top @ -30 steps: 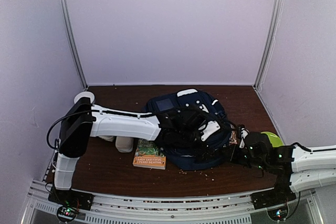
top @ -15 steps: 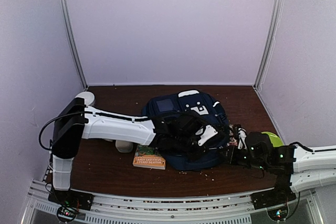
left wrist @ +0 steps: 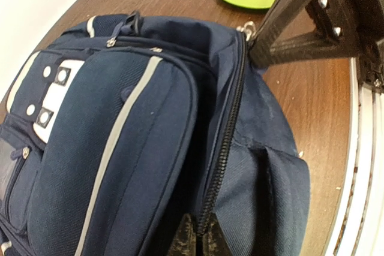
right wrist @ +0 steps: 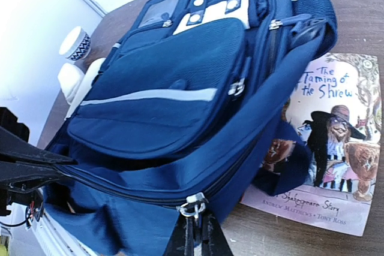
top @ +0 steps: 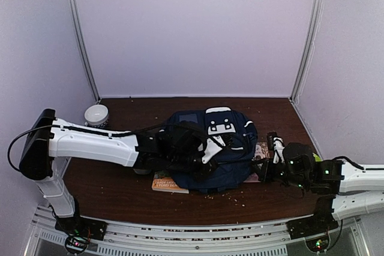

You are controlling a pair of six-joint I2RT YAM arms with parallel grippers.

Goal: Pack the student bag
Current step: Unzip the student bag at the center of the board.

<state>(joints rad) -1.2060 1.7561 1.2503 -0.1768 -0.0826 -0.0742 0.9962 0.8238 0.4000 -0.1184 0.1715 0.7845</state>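
The student bag [top: 223, 148] lies flat on the surface [left wrist: 315, 97] between the two claws, front pocket up. The right claw [right wrist: 193, 233] is pinched tight on the metal zip pull [right wrist: 192, 206], and the bag's bulk spreads out ahead of its tips. The left claw [left wrist: 197, 241] is closed to a sliver on the fabric at the zip line. From its tips the zip track runs straight away toward the right claw. The bag is soft, floppy cloth (it sags and folds wherever nothing holds it). It will likely bunch rather than slide, so the fabric must be held taut against the pull. A book [right wrist: 336, 142] lies partly under the bag, ahead and right of the right claw.
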